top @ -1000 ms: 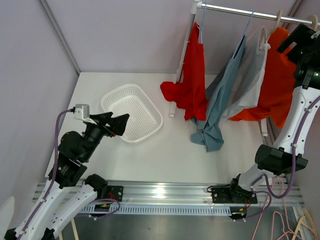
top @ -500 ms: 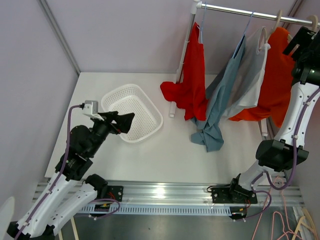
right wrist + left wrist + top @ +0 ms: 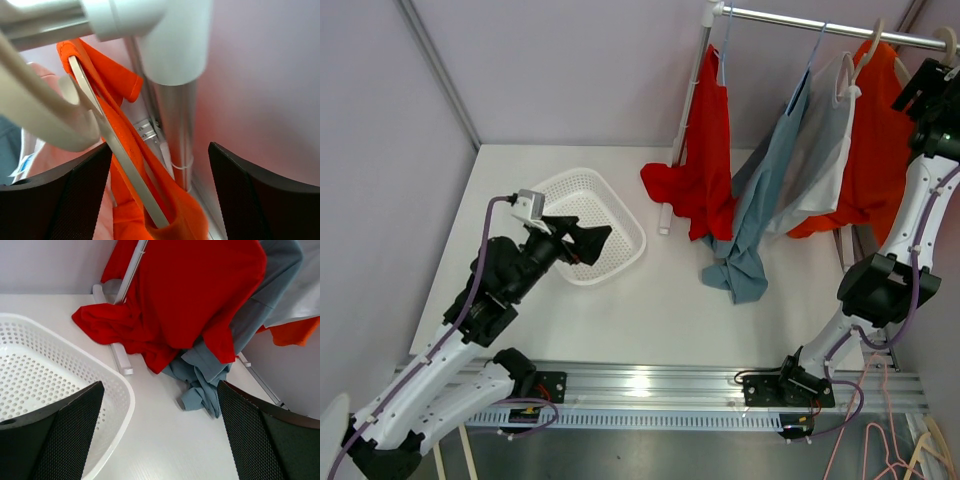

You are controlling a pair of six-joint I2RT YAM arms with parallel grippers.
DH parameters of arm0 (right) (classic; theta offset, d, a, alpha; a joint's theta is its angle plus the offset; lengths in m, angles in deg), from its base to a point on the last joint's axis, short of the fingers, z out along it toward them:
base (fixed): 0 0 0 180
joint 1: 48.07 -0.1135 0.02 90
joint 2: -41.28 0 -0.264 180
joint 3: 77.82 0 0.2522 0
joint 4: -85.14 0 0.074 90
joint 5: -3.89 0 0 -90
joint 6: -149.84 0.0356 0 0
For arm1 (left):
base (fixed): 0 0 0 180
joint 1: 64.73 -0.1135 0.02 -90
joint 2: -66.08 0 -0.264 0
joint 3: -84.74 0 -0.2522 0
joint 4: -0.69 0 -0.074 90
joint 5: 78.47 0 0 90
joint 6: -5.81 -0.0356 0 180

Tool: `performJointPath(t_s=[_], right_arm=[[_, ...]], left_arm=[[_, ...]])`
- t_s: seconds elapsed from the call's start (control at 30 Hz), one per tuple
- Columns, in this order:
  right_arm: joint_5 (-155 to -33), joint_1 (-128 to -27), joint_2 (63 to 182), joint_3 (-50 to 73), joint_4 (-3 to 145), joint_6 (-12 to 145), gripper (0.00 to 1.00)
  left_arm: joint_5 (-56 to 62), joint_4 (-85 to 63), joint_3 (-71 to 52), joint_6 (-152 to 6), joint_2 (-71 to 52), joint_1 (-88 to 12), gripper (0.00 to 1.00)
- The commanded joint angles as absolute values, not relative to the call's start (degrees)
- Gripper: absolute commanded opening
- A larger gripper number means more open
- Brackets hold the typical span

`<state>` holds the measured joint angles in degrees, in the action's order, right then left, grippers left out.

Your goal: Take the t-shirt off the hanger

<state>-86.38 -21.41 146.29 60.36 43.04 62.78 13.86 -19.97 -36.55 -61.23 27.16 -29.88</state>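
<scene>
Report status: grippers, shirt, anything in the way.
Left gripper open, above basket rim. Right gripper open, hanger in line between its jaws, no grip yet. Orange t-shirt still on hanger. Rack post close alongside.

Bright even light, soft shadows; rt wrist closeup blurry.

Surface: white table [image 3: 650, 300], matte, walled at the back and left.
Basket: white perforated basket [image 3: 585, 200], upright, left of centre.
Rack foot: white bar [image 3: 665, 218], flat on the table beside the basket.
Red garment [image 3: 670, 185]: lower edge bunched over the bar.
Blue-grey garment [image 3: 735, 275]: hem pooled on the table, right of the bar.
</scene>
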Motion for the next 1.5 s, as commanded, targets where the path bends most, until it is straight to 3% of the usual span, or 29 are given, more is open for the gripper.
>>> performJointPath(t_s=[0.0,0.33,0.5,0.97,1.1,1.3,1.43,1.47], right_arm=[[-91.3,-21.2,146.7,63.3,47.6,63.3,0.83],[-98.4,-21.2,144.6,66.9,44.4,63.8,0.79],[-99.4,-21.2,146.1,68.7,45.0,63.7,0.69],[-99.5,-21.8,146.6,70.5,44.1,64.2,0.72],[-98.9,-21.7,148.5,72.7,44.7,63.6,0.65],[-98.8,-21.4,150.0,72.8,48.1,63.8,0.65],[-98.3,-21.4,151.2,72.6,50.5,64.1,0.51],[-98.2,-21.3,151.8,72.4,51.0,64.5,0.41]], left_arm=[[17.4,-15.0,-34.9,-64.0,28.1,-27.3,0.99],[18.4,-15.1,-34.1,-65.2,25.6,-25.6,1.0],[18.7,-15.8,-34.1,-66.0,26.1,-25.4,1.0],[18.6,-16.4,-33.7,-66.8,26.2,-25.1,1.0],[19.0,-16.9,-33.4,-67.1,26.9,-25.1,1.0],[18.6,-16.9,-33.1,-67.5,26.4,-25.1,0.99],[18.5,-18.5,-30.5,-69.0,25.4,-25.0,0.99],[18.7,-18.9,-30.2,-69.2,25.5,-25.0,0.99]])
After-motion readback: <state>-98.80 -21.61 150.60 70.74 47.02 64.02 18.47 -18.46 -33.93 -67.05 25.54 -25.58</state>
